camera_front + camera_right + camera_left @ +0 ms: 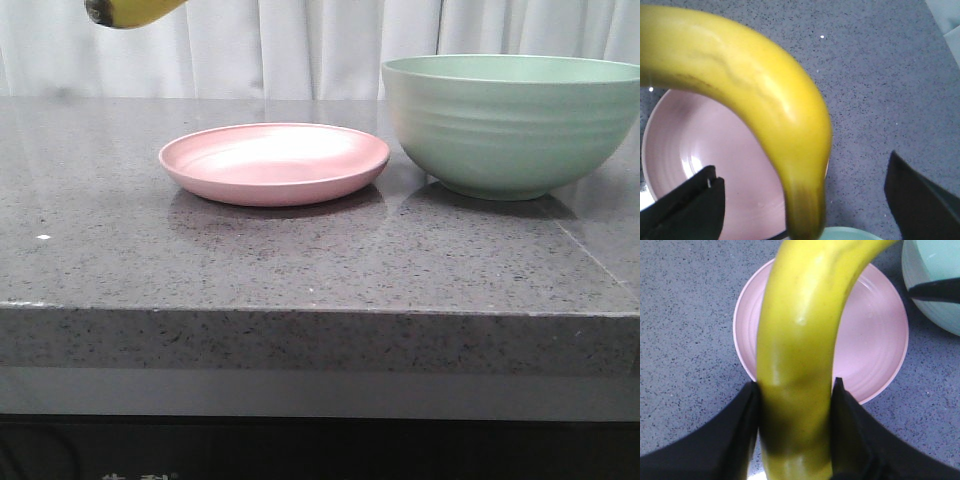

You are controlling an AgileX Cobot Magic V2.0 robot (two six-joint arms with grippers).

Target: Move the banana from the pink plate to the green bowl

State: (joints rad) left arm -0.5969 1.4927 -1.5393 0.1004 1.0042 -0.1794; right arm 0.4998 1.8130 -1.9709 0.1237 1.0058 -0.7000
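Clamping the banana [797, 365] between its two dark fingers, the left gripper [796, 427] holds the fruit in the air above the pink plate [875, 347], which lies bare on the grey counter [300, 260]. The right gripper [805, 200] has its fingers spread wide apart with the banana's end hanging between them, not yet gripped. The lift off the plate looks done; the carry across to the green bowl [515, 125], which stands just beside the plate, and the release inside it are still left.
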